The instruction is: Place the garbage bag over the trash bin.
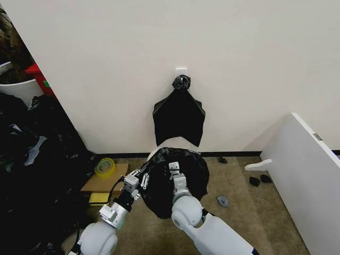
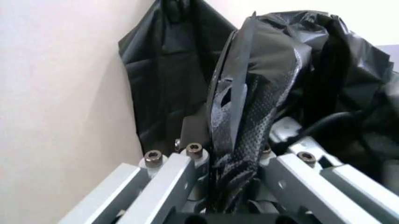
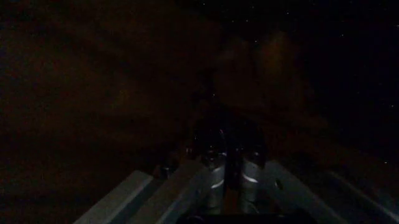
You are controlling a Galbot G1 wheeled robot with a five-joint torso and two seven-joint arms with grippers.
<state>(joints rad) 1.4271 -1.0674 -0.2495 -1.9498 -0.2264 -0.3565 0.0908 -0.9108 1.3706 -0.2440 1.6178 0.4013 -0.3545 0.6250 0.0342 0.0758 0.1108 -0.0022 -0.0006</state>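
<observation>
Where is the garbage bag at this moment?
In the head view the garbage bag is draped over the trash bin at the wall's foot, below the hanging black bundle, between the left claw and right claw.

Garbage bag [image 1: 172, 180] hides trash bin [image 1: 159, 151] — only rim visible.

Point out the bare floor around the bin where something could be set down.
Free: the carpet between the trash bin and the white panel, bar small dark scraps there. Crowded: the robot's left, with the tape roll, cardboard and black plastic heap. Both pincers, left pincer and right pincer, sit at the garbage bag.
</observation>
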